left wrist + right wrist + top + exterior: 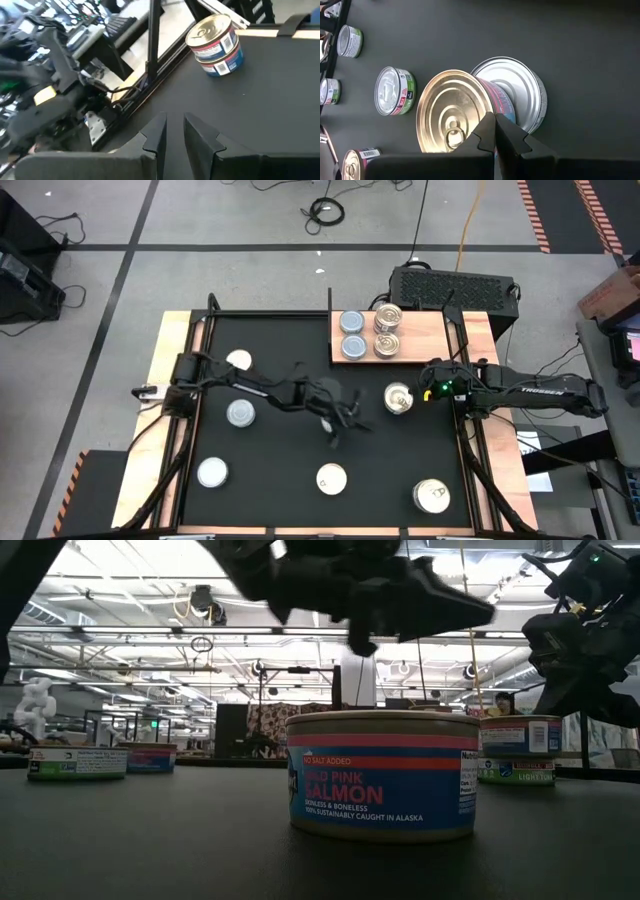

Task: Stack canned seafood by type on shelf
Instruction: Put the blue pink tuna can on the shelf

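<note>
Starting at the left of the high view, three loose tins sit on the black mat: a pale tin at upper left, a silver-top tin w/ a shiny lid just below it, and another silver tin at lower left. Next, mid frame, the left gripper hangs over a tin, holding nothing; in its wrist view its fingers stand a little apart, just a thin gap. Below it sits a cream-top tin. At upper middle, the wood shelf has two silver tops side by side w/ two gold tops. Right of center, a gold pull-tab tin rests on top of a silver tin, and the right gripper is right beside it, pinched shut and empty. Two stacked gold tins wait at lower right. My guess on handling: these tins are hard metal, small but kinda heavy for their size, won't squash or break. Smooth round sides are prob slippery, so squeeze across the middle of the side wall, fingers on opposite sides, not on the lid or pull tab. Flat tops should stack ok if set down level & centered, else the top one may slide off.
</note>
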{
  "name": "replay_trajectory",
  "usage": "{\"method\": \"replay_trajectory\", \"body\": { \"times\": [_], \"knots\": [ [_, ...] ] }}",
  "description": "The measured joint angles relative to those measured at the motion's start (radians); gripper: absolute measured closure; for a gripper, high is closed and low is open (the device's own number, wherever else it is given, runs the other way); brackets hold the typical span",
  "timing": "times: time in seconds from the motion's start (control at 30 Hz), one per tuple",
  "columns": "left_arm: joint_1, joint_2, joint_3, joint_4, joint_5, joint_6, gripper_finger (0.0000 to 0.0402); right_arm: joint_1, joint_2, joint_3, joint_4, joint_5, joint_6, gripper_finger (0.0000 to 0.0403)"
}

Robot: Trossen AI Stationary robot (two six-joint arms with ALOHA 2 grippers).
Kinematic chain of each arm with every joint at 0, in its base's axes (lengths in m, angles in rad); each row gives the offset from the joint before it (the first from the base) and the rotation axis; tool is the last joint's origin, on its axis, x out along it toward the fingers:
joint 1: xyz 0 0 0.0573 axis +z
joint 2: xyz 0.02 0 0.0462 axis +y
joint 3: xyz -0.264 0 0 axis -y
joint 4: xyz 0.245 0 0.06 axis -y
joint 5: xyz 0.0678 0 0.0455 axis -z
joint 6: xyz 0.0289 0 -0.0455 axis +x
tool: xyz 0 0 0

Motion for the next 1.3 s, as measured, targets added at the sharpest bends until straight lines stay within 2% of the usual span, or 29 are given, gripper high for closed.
{"method": "replay_trajectory", "body": {
  "times": [0.13,0.4,0.53,0.73,0.97,1.1,1.3],
  "knots": [
    [-0.014,0.079,0.136,-0.118,-0.019,0.077,0.0334,0.000,0.000,0.000,0.000,0.000,-0.006,0.0403],
    [-0.014,0.210,0.304,-0.209,-0.177,0.178,0.0334,0.000,0.000,0.000,-0.002,-0.005,-0.021,0.0403],
    [-0.006,0.241,0.314,-0.217,-0.219,0.226,0.0334,0.000,0.000,0.000,-0.005,-0.022,-0.037,0.0403],
    [0.019,0.241,0.316,-0.221,-0.295,0.219,0.0334,0.000,0.000,0.000,-0.004,-0.022,-0.036,0.0403],
    [0.041,0.241,0.316,-0.237,-0.303,0.202,0.0329,0.000,0.000,0.000,-0.004,-0.019,-0.019,0.0403],
    [0.047,0.241,0.316,-0.248,-0.303,0.201,0.0306,0.000,0.000,0.000,-0.002,-0.002,-0.010,0.0403],
    [0.047,0.241,0.316,-0.264,-0.306,0.201,0.0246,0.000,0.000,0.000,-0.001,0.003,-0.001,0.0403]
  ]
}}
